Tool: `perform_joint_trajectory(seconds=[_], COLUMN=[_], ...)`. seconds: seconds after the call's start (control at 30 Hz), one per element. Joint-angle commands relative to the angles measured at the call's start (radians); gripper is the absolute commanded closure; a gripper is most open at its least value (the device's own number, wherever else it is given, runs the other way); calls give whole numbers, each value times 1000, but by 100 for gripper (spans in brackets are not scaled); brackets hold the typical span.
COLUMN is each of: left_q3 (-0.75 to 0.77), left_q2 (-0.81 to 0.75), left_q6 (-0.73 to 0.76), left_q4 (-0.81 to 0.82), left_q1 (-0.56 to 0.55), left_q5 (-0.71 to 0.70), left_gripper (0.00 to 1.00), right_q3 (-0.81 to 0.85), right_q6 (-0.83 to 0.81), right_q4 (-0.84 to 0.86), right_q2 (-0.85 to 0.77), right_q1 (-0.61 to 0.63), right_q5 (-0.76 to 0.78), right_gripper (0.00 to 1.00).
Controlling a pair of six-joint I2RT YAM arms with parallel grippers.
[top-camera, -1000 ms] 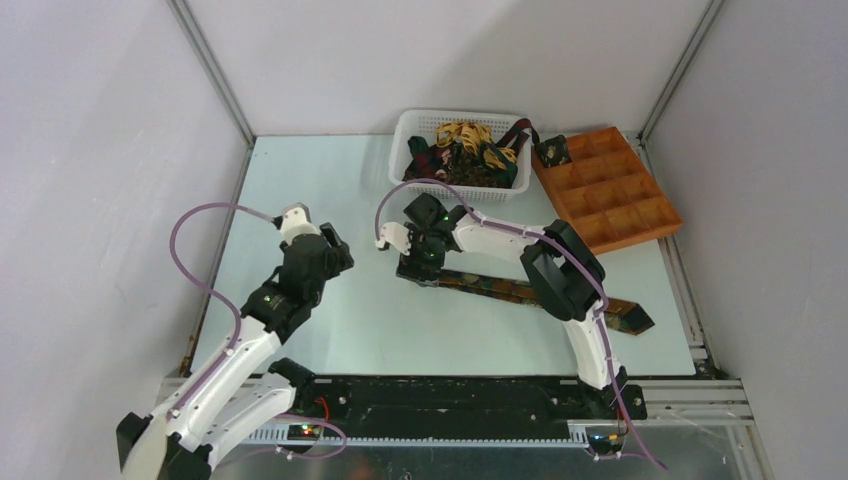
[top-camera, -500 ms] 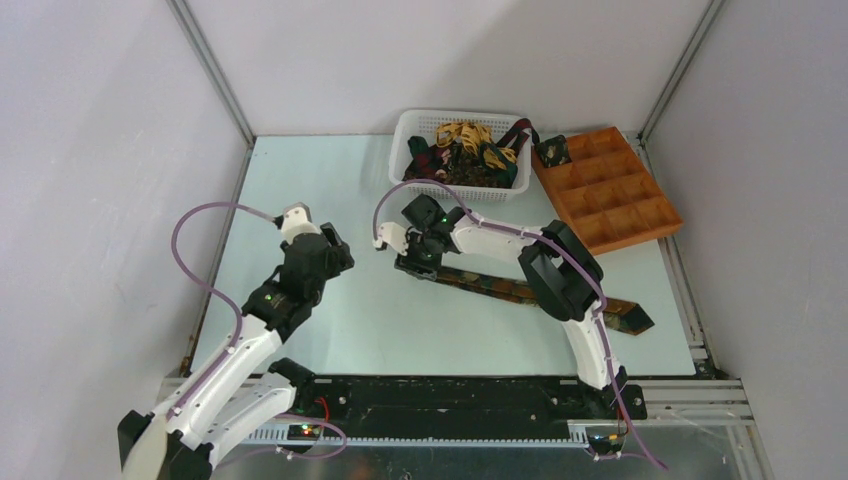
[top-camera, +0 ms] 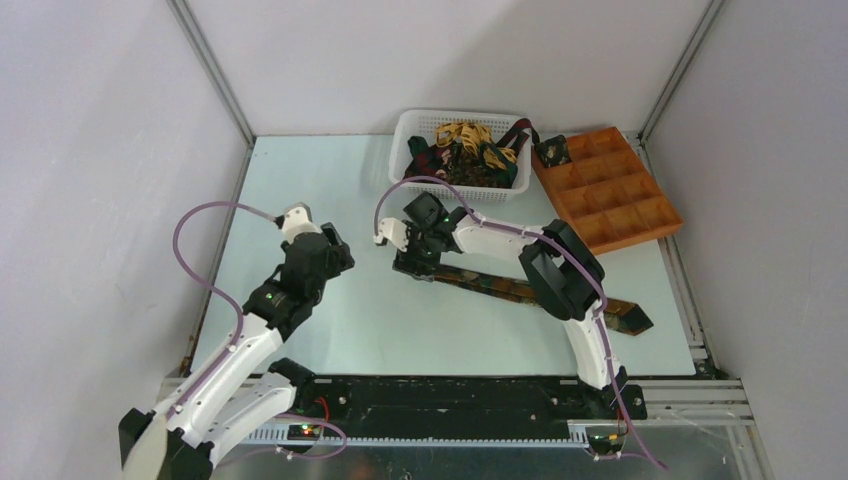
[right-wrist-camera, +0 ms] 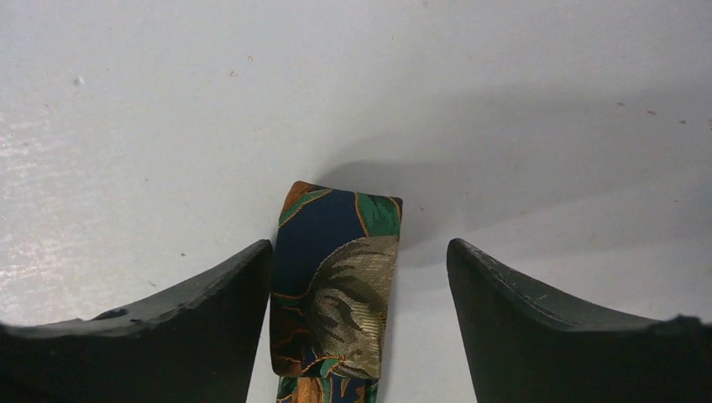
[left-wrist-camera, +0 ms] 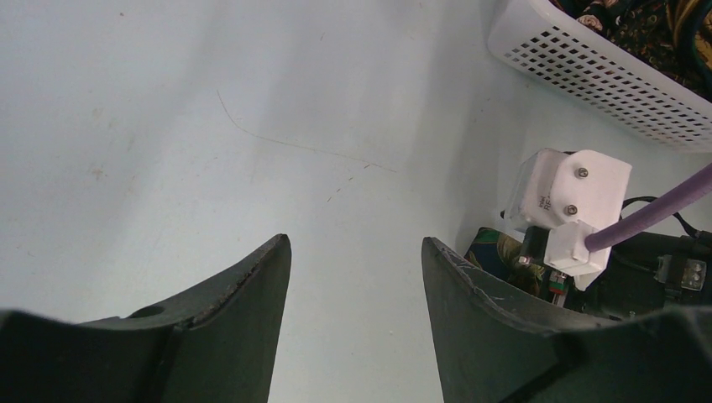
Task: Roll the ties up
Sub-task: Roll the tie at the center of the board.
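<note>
A long dark green, brown and orange patterned tie (top-camera: 500, 288) lies flat across the table, its wide end at the right. Its narrow end (right-wrist-camera: 336, 277) is folded back on itself in a short flap. My right gripper (top-camera: 410, 262) hovers low over that flap, open; in the right wrist view the gripper (right-wrist-camera: 359, 243) straddles the fold, which lies against the left finger with a gap to the right finger. My left gripper (top-camera: 335, 255) is open and holds nothing (left-wrist-camera: 355, 239), over bare table left of the tie. More ties (top-camera: 465, 150) are piled in the basket.
The white plastic basket (top-camera: 405, 150) stands at the back centre, and its perforated wall (left-wrist-camera: 604, 67) shows in the left wrist view. An orange-brown compartment tray (top-camera: 610, 190) sits at the back right with one small dark coil (top-camera: 552, 150) in a corner cell.
The right gripper's jaws narrowed, then widened again, and it shifted slightly left over the tie's folded end. The left arm has not moved.
</note>
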Motion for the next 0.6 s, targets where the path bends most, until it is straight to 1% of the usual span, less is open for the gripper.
perform_joint_trajectory(seconds=[0.0,0.1,0.23,0.4,0.47,0.57], left_q3=[3,6,15,25,25,26], left_q2=[-1,-2,9,47,60,78], left_q6=[-17,-17,-20,-31,-35,-39], left_q4=[21,21,35,61,73,89], left_q1=[10,10,13,17,19,20], left_q5=[2,2,16,31,43,61], left_gripper=[35,35,34,34,34,34], right_q3=[-46,-52,-89,-141,-181,-243], right_q6=[14,56,137,291,340,394], right_q4=[14,41,136,253,302,359], right_q2=[-18,-60,-153,-280,-325,-376], right_q1=[3,0,-15,-53,-63,-66], right_q5=[-9,-51,-91,-135,-156,-143], right_gripper=[20,17,14,10,10,9])
